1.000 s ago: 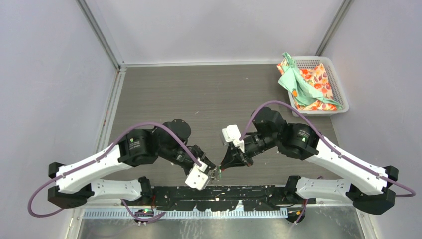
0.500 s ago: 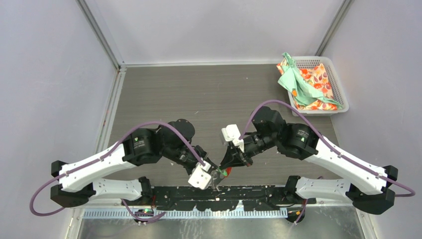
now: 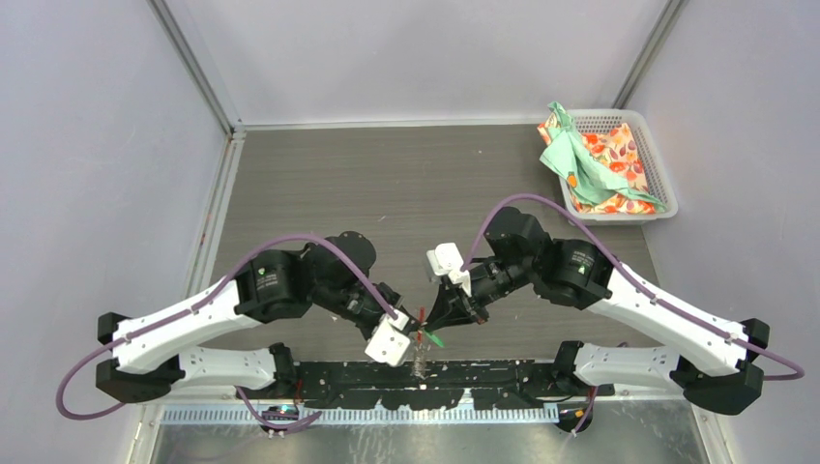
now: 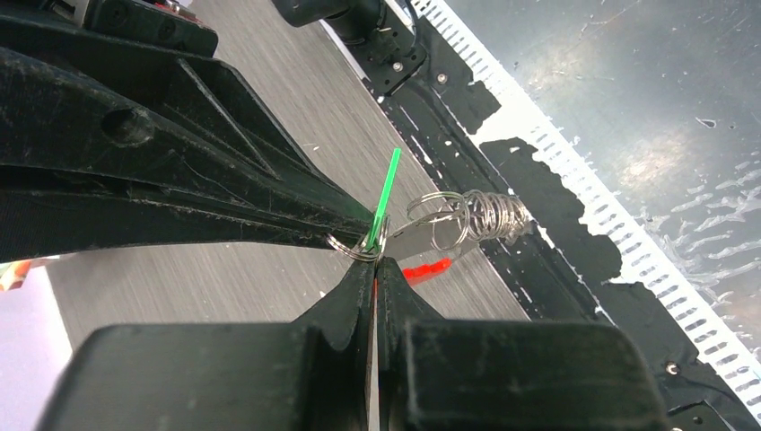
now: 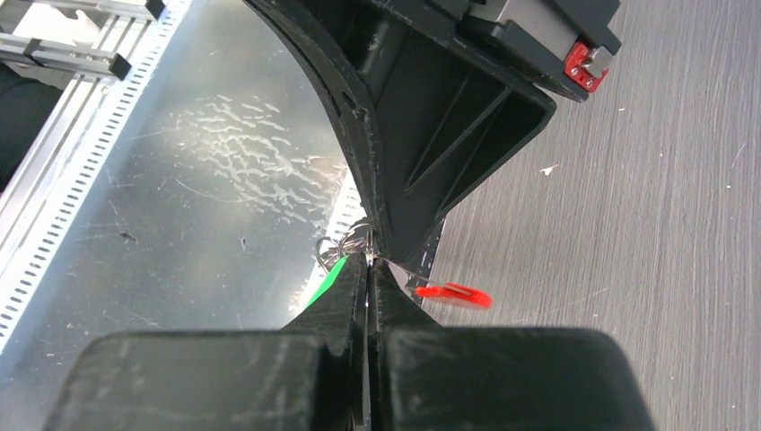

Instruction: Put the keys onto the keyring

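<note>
1. L claw is closed completely. Its fingertips pinch the keyring, and a bit of red shows in the slit btw its fingers.
2. R claw is closed completely too. It pinches the green-tag key near the key's small ring, and the green tag sticks out just beside its fingertips.
3. The two claws meet tip to tip, touching, in the air at the near edge of the worktop, btw the two arm bases.
4. The wire coil of the keyring hangs free past the tips and rests on nothing. Its red tab is just beside the L claw tip.
5. The small ring sits exactly at the meeting point. Whether it is threaded on the keyring, I cannot tell.
6. Far R corner: a white basket w/ a cloth inside, well apart from both arms.
</note>
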Motion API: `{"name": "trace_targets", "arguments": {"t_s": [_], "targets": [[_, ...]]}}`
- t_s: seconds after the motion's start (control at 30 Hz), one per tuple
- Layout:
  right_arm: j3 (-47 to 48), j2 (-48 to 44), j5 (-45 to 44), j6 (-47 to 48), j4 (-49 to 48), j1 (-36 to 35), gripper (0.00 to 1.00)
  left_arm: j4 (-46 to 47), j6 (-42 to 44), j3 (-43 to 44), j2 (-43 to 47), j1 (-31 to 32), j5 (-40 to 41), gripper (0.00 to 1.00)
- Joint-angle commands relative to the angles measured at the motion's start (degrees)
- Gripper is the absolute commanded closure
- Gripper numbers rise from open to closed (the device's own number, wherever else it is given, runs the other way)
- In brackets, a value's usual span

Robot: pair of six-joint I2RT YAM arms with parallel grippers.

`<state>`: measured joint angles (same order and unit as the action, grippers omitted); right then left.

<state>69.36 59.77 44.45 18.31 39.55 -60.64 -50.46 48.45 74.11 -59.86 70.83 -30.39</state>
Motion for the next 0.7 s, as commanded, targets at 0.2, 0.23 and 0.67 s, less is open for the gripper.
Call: {"name": "trace_targets", "arguments": {"t_s": [0.2, 0.23, 0.67], "targets": [[-1.1, -1.8, 2.2, 0.4, -4.4, -0.1, 0.99, 5.7, -1.9, -0.7, 1.6, -0.1, 1.9, 1.00], [-1.3, -2.1, 2.1, 0.5, -4.4, -0.2, 0.99, 5.9, -2.2, -0.7, 1.6, -0.1, 2.2, 1.00], [-1.4, -3.8, 1.0, 3.3, -0.1, -0.1, 0.99, 8.7, -5.3, -1.0, 1.5, -0.7, 3.2, 1.00]]}}
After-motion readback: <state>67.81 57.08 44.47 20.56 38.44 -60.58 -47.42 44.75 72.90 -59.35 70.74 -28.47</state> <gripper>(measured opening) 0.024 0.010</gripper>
